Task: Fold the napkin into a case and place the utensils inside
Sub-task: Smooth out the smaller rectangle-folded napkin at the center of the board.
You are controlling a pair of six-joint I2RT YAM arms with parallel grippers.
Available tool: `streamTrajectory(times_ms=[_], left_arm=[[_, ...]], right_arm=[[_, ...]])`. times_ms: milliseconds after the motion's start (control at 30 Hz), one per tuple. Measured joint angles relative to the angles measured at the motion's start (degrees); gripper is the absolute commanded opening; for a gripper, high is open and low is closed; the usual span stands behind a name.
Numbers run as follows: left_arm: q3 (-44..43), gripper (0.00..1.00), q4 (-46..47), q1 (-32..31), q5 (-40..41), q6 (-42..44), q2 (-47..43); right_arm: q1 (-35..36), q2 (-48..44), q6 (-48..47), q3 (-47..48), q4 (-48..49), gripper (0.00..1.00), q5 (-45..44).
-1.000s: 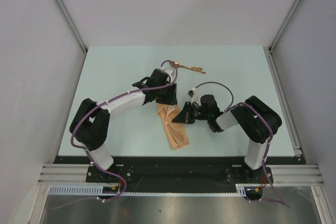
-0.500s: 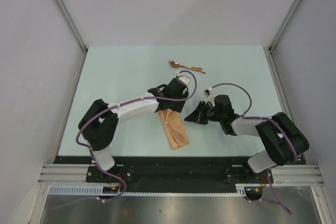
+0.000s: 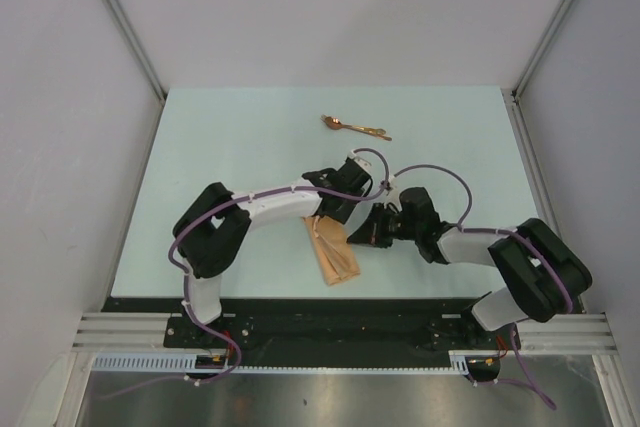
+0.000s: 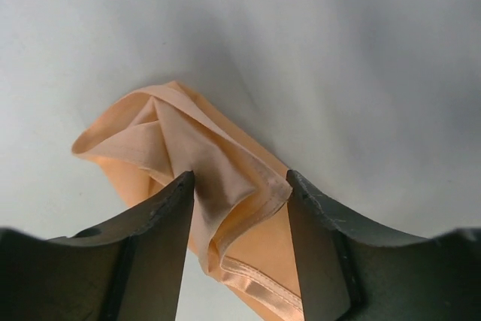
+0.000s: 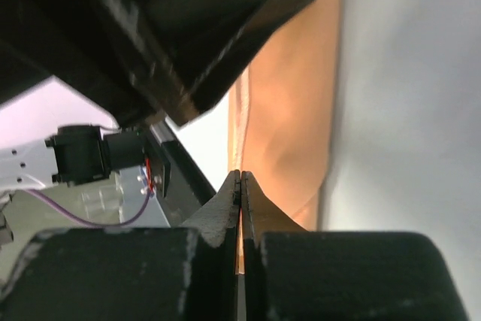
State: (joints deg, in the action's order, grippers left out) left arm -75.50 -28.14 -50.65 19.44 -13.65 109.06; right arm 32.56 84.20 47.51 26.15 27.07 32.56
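Low over napkin, left claw spread, right claw closed.

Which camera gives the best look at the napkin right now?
Left wrist: the napkin lies mid-frame, folds clear. Top external shows it small, its far end covered. Right wrist shows only an orange strip.

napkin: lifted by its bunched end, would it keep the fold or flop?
Probably flops: the napkin shows loose, soft pleats, so its layers would likely sag open. Likely light, since the cloth looks thin. Its stitched hem might slip from a pinch.
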Motion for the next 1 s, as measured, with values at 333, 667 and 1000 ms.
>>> streamTrajectory(times_ms=[333,667,1000], left_arm=[[-0.3,0.19,-0.2,1.0,2.8,-1.3,0.0],[4.1,0.1,3.4,9.2,-6.9,-4.7,-4.4],[11.9,0.03,11.8,18.1,-20.9,-9.9,-6.0]], right_arm=[[3.6,5.6,0.6,0.5,2.4,0.0,-0.2],[4.8,11.7,3.2,1.7,7.1,0.0,0.9],[8.5,16.8,7.5,1.7,12.7,0.0,0.9]])
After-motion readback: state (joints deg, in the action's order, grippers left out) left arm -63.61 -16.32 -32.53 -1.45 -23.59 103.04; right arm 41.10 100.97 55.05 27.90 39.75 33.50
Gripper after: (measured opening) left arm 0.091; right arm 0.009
